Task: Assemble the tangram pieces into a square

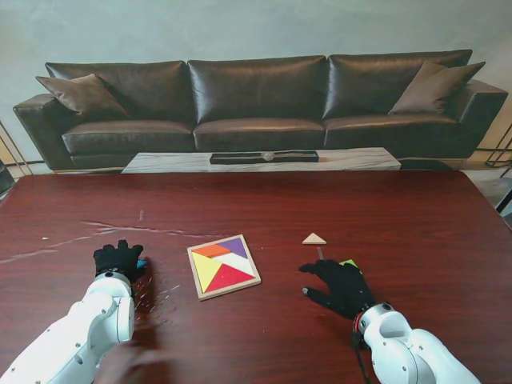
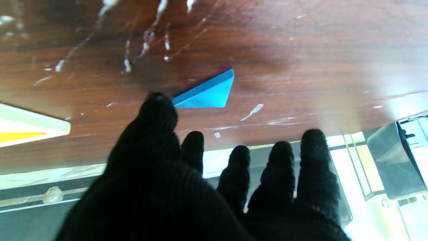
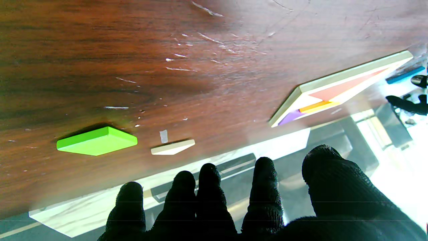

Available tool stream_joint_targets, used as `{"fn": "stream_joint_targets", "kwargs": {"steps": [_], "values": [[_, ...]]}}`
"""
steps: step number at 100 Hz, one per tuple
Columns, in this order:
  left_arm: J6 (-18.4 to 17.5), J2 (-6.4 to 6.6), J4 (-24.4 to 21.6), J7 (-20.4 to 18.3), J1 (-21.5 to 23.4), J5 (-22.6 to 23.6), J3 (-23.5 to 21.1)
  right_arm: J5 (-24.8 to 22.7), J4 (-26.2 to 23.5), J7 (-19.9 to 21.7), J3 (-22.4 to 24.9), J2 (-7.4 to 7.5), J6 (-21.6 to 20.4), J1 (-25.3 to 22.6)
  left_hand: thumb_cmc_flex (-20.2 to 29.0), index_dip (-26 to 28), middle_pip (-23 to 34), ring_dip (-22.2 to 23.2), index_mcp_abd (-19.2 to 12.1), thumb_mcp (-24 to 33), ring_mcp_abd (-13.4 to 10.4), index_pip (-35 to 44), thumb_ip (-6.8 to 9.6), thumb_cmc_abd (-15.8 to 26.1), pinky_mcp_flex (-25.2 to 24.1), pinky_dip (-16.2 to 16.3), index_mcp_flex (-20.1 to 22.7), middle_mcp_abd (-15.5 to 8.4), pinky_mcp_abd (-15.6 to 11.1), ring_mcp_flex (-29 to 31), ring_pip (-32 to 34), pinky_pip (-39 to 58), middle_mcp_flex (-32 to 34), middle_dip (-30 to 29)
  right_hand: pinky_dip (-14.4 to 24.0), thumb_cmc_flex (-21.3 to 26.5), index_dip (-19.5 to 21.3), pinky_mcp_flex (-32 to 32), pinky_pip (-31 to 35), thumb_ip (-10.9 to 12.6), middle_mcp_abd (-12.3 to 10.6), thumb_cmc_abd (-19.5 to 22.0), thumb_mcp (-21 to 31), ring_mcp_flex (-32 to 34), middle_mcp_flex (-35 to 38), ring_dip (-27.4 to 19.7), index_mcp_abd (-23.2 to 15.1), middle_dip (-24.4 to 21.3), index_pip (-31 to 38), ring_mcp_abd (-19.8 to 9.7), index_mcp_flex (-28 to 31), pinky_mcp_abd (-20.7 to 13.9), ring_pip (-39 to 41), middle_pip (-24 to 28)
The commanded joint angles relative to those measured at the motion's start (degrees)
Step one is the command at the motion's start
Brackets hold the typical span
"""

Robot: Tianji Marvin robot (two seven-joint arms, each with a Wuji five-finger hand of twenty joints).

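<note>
My left hand [image 1: 118, 260] hovers over the table with its gloved fingers [image 2: 311, 157] spread and nothing in its grasp; the thumb tip sits just beside a blue triangle [image 2: 207, 93] lying flat on the wood, though I cannot tell if they touch. My right hand [image 1: 340, 286] is likewise loose, fingers apart, holding nothing. Just past it lies a green piece [image 3: 97, 141], partly hidden under my hand in the stand's view, and a pale wooden triangle [image 1: 314, 238] rests farther from me, apart from the green one.

Between my two hands sits the tray [image 1: 197, 280], a light wooden frame turned slightly askew. In it lie an orange piece [image 1: 211, 250], a purple piece [image 1: 234, 246], a yellow triangle [image 1: 207, 271], a red triangle [image 1: 230, 277] and a white area that may be a piece or a gap.

The table [image 1: 400, 216] is dark reddish wood, glossy, marked with pale scratches and scuffs, thickest near my left hand. Beyond its far edge stands a low marble-topped coffee table [image 1: 352, 160], then a long dark brown leather sofa [image 1: 260, 104] with a cushion [image 1: 80, 94] at each end, against a pale grey-green wall [image 1: 240, 28].
</note>
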Motion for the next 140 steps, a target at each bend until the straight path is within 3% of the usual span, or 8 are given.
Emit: {"fn": "stream_joint_targets", "kwargs": {"steps": [1,45,70,91,117,140], "values": [[0.1,0.11,1.0,0.0,-0.6,-0.5,0.0,-0.1,-0.5,0.3,-0.2,-0.06,0.1,-0.4,0.9,-0.9,0.1,-0.2,-0.2,4.7,2.0,0.9,1.33,-1.6,0.6,-1.8,-1.7,2.2,1.3,1.0,1.2,1.9,-2.1,-0.1,1.0,0.7,0.8,-0.2,-1.2,1.0,-0.6,0.8,0.2,-0.4,-1.0,0.4,-1.8,-0.1,-0.2,-0.5,-1.9,0.2,-0.4,-0.1],[0.4,-0.08,5.5,0.8,-3.8,-6.3,2.3,0.0,-0.5,0.6,-0.4,-0.05,0.8,-0.2,2.4,-1.2,2.5,0.5,0.1,6.9,3.0,1.5,1.06,-3.1,5.7,-2.3,-2.5,3.3,0.4,4.0,4.2,4.9,1.0,0.0,0.9,0.9,0.7,-0.3,-1.3,1.0,-0.6,0.9,0.1,-0.5,-1.0,0.4,-1.9,-0.1,-0.2,-0.5,-1.9,0.1,-0.3,-0.2],[1.8,0.0,5.8,0.0,-3.6,-7.3,3.1,0.1,-0.4,0.5,-0.4,-0.07,0.6,0.0,2.6,-1.8,6.4,1.0,0.5,10.5,2.2,4.3,0.64,-4.7,11.6,-3.4,-1.4,3.8,-1.5,8.3,7.8,7.6,5.7,-0.1,0.9,0.9,0.7,-0.3,-1.3,1.0,-0.6,1.0,0.1,-0.5,-1.0,0.4,-2.0,-0.1,-0.1,-0.6,-2.0,0.1,-0.3,-0.1],[2.2,-0.11,7.2,1.1,-3.7,-8.1,4.3,0.2,-0.4,0.3,-0.4,-0.11,0.6,0.0,2.7,-2.0,9.7,2.2,0.7,14.6,-0.2,7.0,0.35,-6.7,18.5,-4.5,0.5,3.6,-3.8,15.2,11.2,9.4,11.5,0.0,0.9,1.0,0.7,-0.3,-1.4,1.0,-0.5,1.0,0.1,-0.5,-1.0,0.4,-2.0,-0.1,-0.1,-0.6,-1.9,0.1,-0.2,0.0],[2.6,0.1,7.1,0.4,-3.3,-7.7,5.8,0.3,-0.4,0.2,-0.6,-0.11,0.4,0.0,1.9,-2.3,15.4,6.2,0.7,23.4,-5.9,11.8,-0.11,-11.4,25.5,-7.1,4.7,1.2,-8.6,22.9,16.9,11.6,17.5,3.0,0.9,1.0,0.6,-0.2,-1.4,1.0,-0.6,1.0,0.1,-0.5,-1.0,0.4,-2.0,-0.1,-0.1,-0.7,-1.9,0.1,-0.2,-0.1],[3.1,-0.22,8.1,2.6,-2.9,-8.3,6.9,0.2,-0.4,0.2,-0.6,-0.12,0.3,0.0,2.3,-1.7,20.2,8.8,0.8,28.0,-8.3,16.1,-0.41,-14.7,29.6,-8.2,11.0,-0.4,-9.6,27.0,19.8,14.1,21.0,6.4,0.9,1.0,0.6,-0.2,-1.4,1.0,-0.6,1.0,0.1,-0.5,-1.0,0.4,-2.0,-0.1,-0.1,-0.7,-1.9,0.1,-0.2,-0.1]]}}
